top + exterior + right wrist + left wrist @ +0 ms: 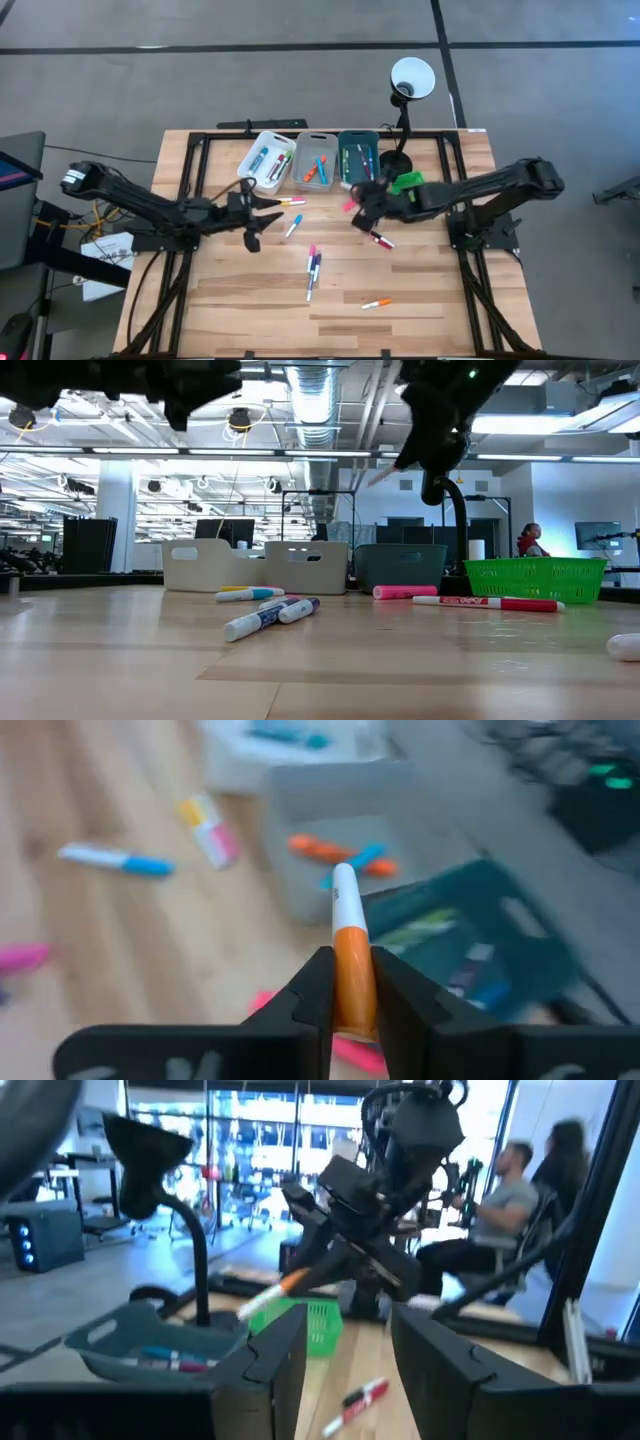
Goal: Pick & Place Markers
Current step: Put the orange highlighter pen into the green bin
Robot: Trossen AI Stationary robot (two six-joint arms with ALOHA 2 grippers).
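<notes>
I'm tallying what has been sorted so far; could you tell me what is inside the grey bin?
The grey bin holds an orange marker and a blue marker, lying loose on its floor. Its near wall hides the contents in the low view, so anything tucked against that wall cannot be ruled out.

Loose markers on the table, before three bins.

A grey floor crossed by dark seams is seen around the wooden table. Beyond the table's far edge, an open hall is shown with exposed ceiling ducts, strip lights and dark monitors. Seated people are visible by bright windows.
</notes>
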